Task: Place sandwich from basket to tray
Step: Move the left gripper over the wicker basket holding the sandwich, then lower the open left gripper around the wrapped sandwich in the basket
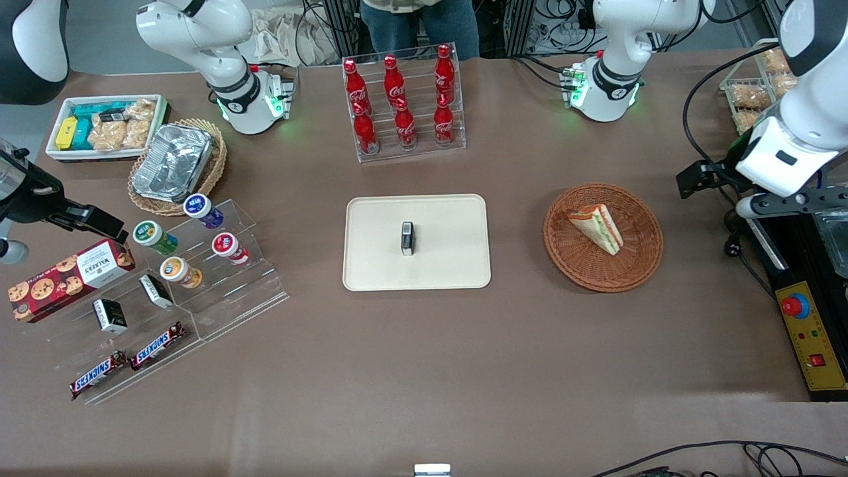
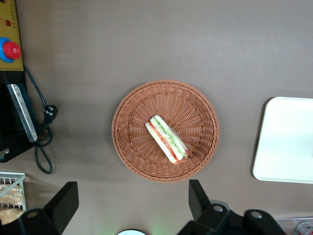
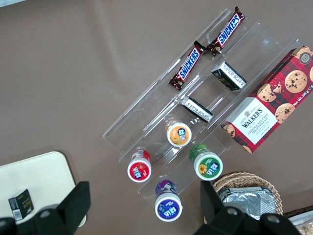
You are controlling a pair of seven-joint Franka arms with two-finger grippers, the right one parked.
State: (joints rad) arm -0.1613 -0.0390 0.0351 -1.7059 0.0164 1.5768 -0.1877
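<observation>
From the front I see the triangular pale-bread sandwich [image 1: 597, 227] with its green and red filling lying in the round reddish-brown wicker basket [image 1: 603, 236] on the brown counter [image 1: 424, 344]. A small dark box [image 1: 407, 238] sits on the cream rectangular tray [image 1: 417, 242].

On the left wrist camera, my gripper [image 2: 132, 203] hangs high above the basket [image 2: 165, 130], fingers spread wide and holding nothing; the sandwich [image 2: 167, 139] lies below it, with the tray [image 2: 286, 140] off to one side.

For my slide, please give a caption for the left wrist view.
Open hand above the table, sandwich lying in basket.
</observation>
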